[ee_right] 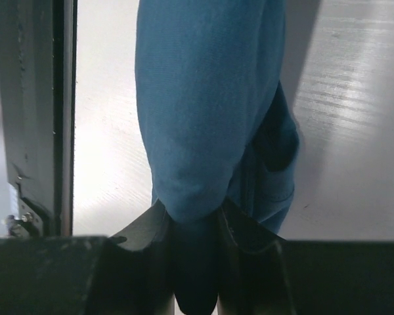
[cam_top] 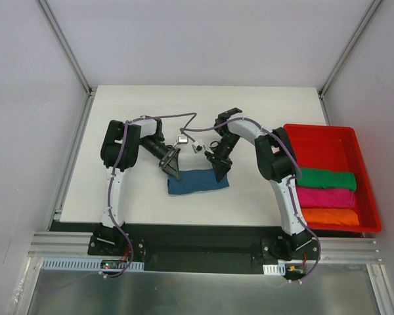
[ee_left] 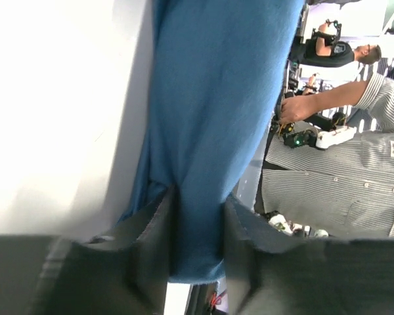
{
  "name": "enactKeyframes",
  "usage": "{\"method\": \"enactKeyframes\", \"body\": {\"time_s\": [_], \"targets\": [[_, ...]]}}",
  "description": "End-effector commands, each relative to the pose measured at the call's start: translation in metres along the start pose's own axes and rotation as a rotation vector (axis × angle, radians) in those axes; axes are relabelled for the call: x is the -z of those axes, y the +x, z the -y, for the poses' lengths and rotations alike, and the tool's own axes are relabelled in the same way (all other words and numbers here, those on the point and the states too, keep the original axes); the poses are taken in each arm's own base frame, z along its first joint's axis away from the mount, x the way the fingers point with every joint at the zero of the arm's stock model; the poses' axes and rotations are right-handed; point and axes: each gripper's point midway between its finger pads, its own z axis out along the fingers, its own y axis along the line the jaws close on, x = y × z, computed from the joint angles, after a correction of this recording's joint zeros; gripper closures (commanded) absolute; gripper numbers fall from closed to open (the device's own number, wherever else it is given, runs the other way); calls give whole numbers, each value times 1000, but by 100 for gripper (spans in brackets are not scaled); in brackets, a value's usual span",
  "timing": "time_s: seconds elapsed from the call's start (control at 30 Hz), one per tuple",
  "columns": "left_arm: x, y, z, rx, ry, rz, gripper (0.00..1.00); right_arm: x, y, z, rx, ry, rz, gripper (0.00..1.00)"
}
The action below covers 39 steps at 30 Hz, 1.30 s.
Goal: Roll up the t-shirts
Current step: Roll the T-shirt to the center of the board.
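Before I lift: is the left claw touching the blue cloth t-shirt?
Touching. Left wrist view shows left claw with the blue cloth t-shirt between its fingers.

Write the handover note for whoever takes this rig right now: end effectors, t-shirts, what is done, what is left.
End effectors: the left end effector is opening at the left end of the blue t-shirt. The right end effector is shut on its right end.
Blue t-shirt: a narrow bundle lying on the table between the arms.
Done: the green t-shirt, magenta t-shirt and orange t-shirt lie rolled side by side in the red tray.
Left: finish rolling the blue one. It probably goes into the tray's free far part afterwards.
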Motion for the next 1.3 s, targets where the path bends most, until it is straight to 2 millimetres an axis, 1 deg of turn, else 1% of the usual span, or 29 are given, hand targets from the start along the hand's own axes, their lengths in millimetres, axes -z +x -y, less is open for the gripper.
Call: {"method": "enactKeyframes", "body": {"time_s": [0.0, 0.03, 0.07, 0.1, 0.17, 0.2, 0.27, 0.3, 0.33, 0.37, 0.4, 0.43, 0.47, 0.53, 0.6, 0.67, 0.7, 0.73, 0.77, 0.8, 0.83, 0.87, 0.9, 0.93, 0.97, 1.0, 1.07, 1.17, 1.27], "targets": [[27, 31, -12, 103, -69, -87, 58, 7, 58, -47, -289, -213, -304, 89], [30, 26, -16, 79, -87, -60, 54, 9, 56, -42, -296, -196, -309, 89], [38, 22, -21, 71, -112, -20, 21, 7, 58, -39, -315, -196, -313, 89], [47, 13, -13, 48, -150, 22, 1, 7, 57, -37, -350, -186, -314, 89], [61, 0, -11, -46, -214, 102, 1, 7, 56, -34, -365, -181, -306, 89], [70, -6, 5, -109, -267, 130, 1, 7, 56, -33, -362, -180, -306, 88], [79, -15, 13, -201, -343, 180, 1, 8, 55, -33, -367, -178, -300, 88], [96, -19, 25, -278, -476, 211, 1, 7, 55, -33, -372, -179, -298, 87], [97, -8, 18, -256, -550, 217, 1, 7, 54, -33, -379, -177, -296, 87], [120, -28, 7, -265, -731, 322, 1, 7, 54, -33, -383, -177, -295, 87], [151, -10, 6, -232, -983, 364, 1, 6, 54, -32, -391, -178, -295, 87], [171, -7, 8, -210, -1113, 415, 1, 6, 54, -32, -406, -177, -297, 87], [189, -14, 18, -205, -1197, 512, 1, 5, 54, -32, -411, -177, -296, 88], [216, -17, 51, -195, -1288, 638, 1, 5, 54, -32, -419, -178, -297, 89], [222, -30, 78, -211, -1253, 758, 1, 5, 53, -32, -420, -175, -298, 90], [237, -30, 84, -116, -1299, 853, 1, 3, 55, -31, -428, -177, -314, 92], [234, -35, 94, -182, -1265, 826, 1, 2, 55, -32, -425, -180, -321, 93], [202, -44, 116, -360, -1080, 751, 2, 2, 57, -32, -427, -179, -330, 93], [190, -41, 132, -562, -1052, 656, 8, 2, 57, -32, -429, -178, -333, 93], [174, -35, 130, -609, -1019, 609, 8, 0, 58, -33, -427, -183, -346, 93], [147, -35, 135, -681, -985, 544, 9, 0, 59, -33, -423, -180, -358, 94], [132, -30, 143, -788, -970, 490, 13, -1, 60, -32, -423, -180, -367, 94], [105, -17, 132, -826, -922, 415, 15, -1, 60, -33, -420, -182, -376, 94], [77, -10, 135, -911, -868, 342, 17, -2, 61, -33, -421, -184, -385, 94], [59, -3, 138, -1005, -831, 289, 17, -2, 61, -33, -419, -183, -385, 94], [42, 9, 126, -1006, -796, 230, 16, -2, 61, -33, -419, -182, -383, 94], [14, 15, 118, -1014, -733, 153, 18, -2, 60, -33, -420, -182, -383, 94], [-4, 11, 99, -958, -702, 124, 27, -3, 60, -33, -422, -182, -382, 94], [-7, -6, 88, -925, -712, 158, 38, -2, 60, -33, -420, -183, -380, 94]]}}
